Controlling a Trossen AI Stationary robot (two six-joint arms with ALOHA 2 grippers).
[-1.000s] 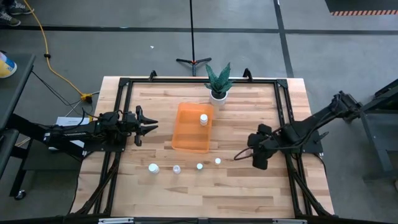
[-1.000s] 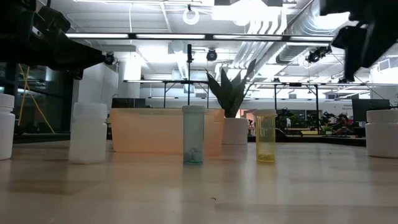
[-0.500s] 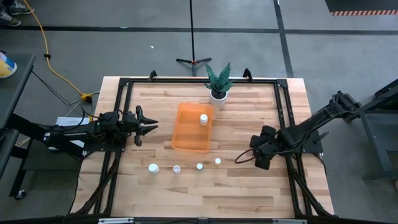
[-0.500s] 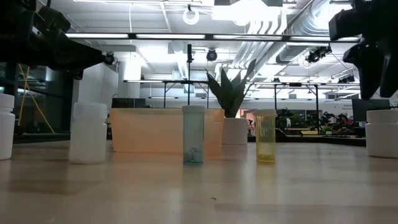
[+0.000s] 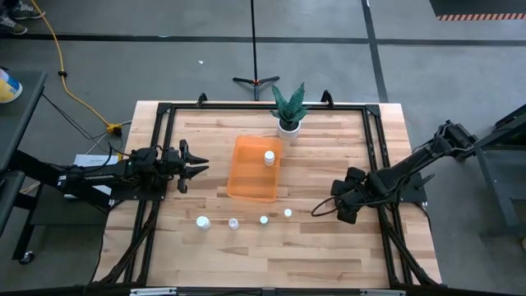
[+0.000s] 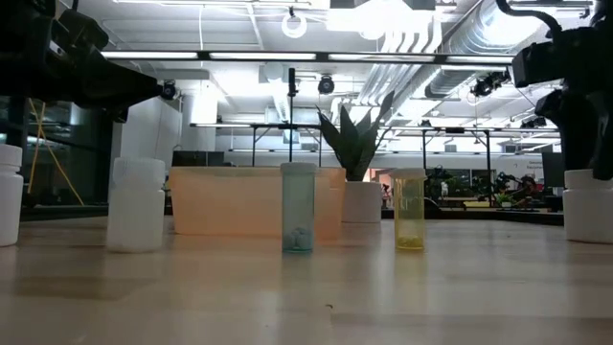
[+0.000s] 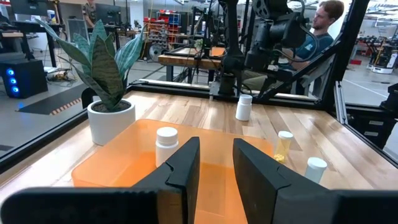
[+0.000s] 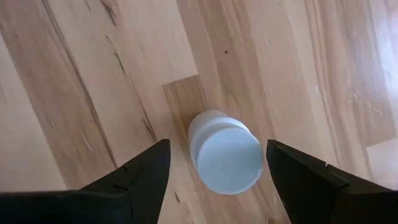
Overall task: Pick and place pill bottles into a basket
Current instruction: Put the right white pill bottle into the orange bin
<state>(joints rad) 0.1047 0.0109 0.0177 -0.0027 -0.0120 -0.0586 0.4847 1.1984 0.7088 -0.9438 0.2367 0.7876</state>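
One white pill bottle stands inside the orange basket, near the basket's far end. The basket sits in the middle of the table, and a small plant pot stands by the table's far edge.

So the job looks just begun. Four bottles wait in a row on the wood between the basket and the table's near edge. Another white bottle stands on the right side of the table, right under the right gripper. Its fingers are spread wide, one on each side of the bottle, not touching it.

The left gripper waits over the left side of the table, fingers a little apart and holding nothing.

From above, the right arm hides that bottle; the low view and both wrist views show it. The low view shows that two of the row are see-through, one bluish and one yellow. The left wrist view shows a person sitting past the table.
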